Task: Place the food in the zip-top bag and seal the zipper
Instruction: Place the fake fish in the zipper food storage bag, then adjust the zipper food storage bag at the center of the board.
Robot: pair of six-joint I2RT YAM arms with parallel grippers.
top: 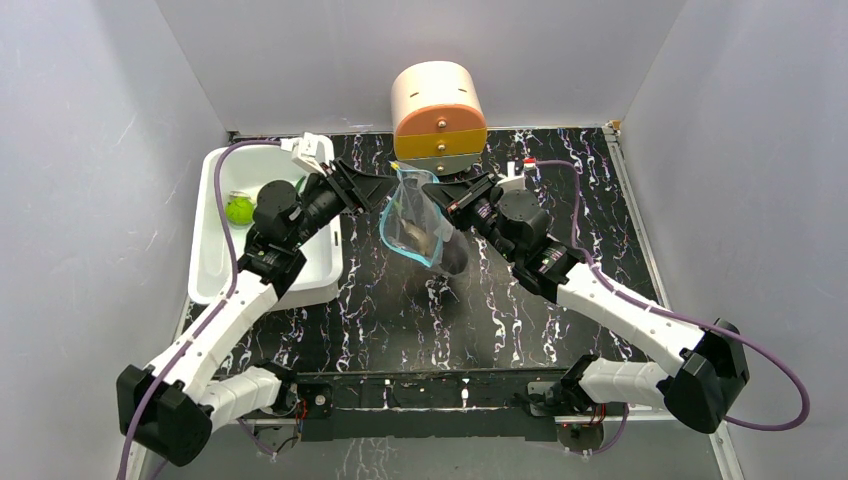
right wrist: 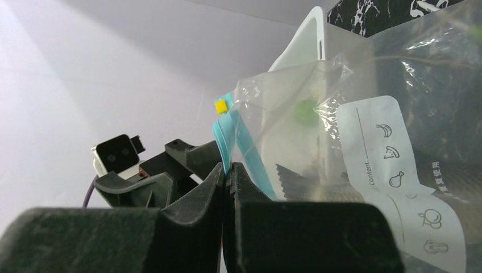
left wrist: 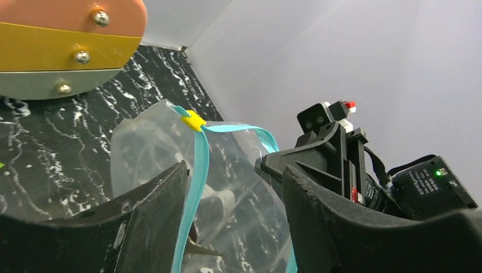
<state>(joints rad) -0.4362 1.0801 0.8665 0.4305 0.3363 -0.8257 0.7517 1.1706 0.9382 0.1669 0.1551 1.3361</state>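
Right gripper (right wrist: 227, 170) pinches the zipper (right wrist: 225, 136) — zip-top bag (top: 413, 222) held upright, just right of the white tub (top: 205, 265). Left gripper (left wrist: 234, 169) spread, its fingers straddling the teal strip. Lime-green fruit (top: 238, 209) — inside the tub.

The top camera looks steeply down from above and behind the two arm bases, far enough off to take in the whole table (top: 500, 330). Each wrist camera sits close behind its own fingers and looks almost level along them: the left one, past the left fingers (left wrist: 142, 210), faces the right wall (left wrist: 341, 51) and the right gripper (left wrist: 265, 165), while the right one, past the right fingers (right wrist: 187, 222), faces the left wall (right wrist: 85, 68). All three share the bag (top: 412, 225) between the arms, which the wrist cameras see from opposite sides at very short range.
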